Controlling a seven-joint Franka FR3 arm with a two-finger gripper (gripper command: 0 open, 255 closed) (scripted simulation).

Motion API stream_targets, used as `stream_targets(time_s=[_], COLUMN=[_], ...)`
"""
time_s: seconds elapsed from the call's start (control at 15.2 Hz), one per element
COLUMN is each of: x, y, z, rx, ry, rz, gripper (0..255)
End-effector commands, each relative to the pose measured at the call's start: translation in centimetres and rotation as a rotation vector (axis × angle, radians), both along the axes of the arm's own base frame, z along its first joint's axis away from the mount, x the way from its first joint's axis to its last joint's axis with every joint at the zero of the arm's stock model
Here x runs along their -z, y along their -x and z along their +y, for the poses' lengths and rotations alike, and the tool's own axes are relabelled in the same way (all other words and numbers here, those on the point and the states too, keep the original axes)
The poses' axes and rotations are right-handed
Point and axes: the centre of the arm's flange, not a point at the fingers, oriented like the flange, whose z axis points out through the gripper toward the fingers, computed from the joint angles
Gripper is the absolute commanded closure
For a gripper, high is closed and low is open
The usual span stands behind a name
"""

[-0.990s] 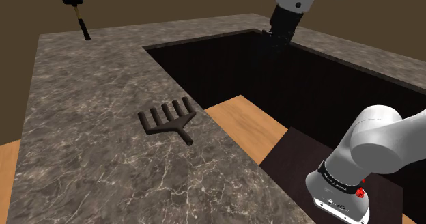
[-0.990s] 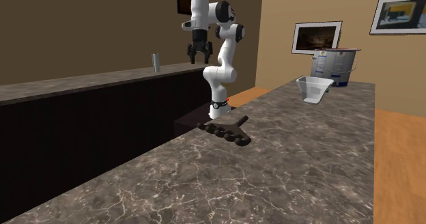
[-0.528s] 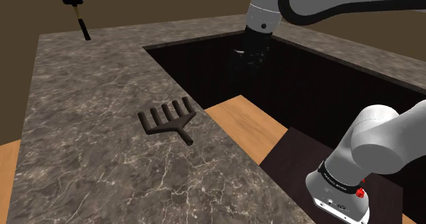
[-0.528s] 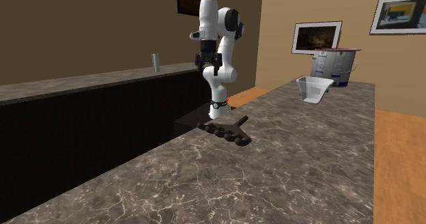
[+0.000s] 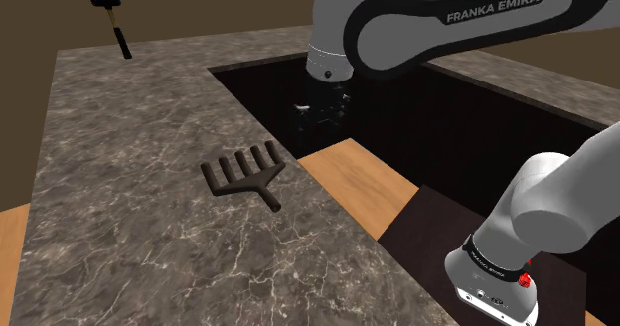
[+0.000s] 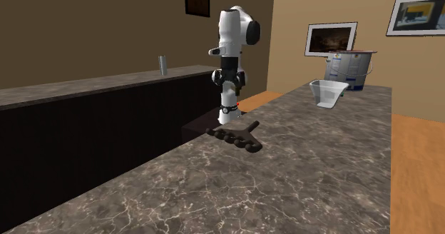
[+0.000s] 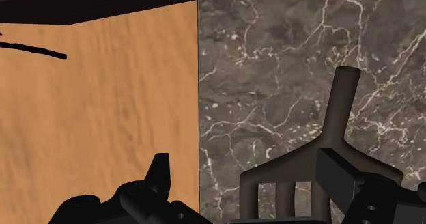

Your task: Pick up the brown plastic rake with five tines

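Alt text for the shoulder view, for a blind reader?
The black gripper of a white arm hangs open against a dark recess, apart from a brown five-tined rake lying flat on the marbled countertop. A black-headed hammer lies at the counter's far corner.

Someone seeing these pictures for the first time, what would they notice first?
The white Franka arm arches across the shoulder view's top, its open black gripper hanging by the marbled counter's edge. On that counter a dark brown five-tined rake lies flat close by, with a hammer at the far corner.

Open counter (image 5: pixel 119 155) surrounds the rake (image 5: pixel 241 178); hammer (image 5: pixel 118 32) lies well apart.
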Motion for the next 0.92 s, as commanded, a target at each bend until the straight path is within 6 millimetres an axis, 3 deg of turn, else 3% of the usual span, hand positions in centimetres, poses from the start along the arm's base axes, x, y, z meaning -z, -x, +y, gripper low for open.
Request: stream_targets(time_s=[0.0,0.66,0.86], x=[1.4,9.0,10.0], y=[-1.1,-6.2,-6.2], z=[2.3,12.6,12.7], rx=[0.005,0.026,0.026], ry=[0.003,0.022,0.023], rz=[0.013,0.076,0.076], gripper=[0,0,0])
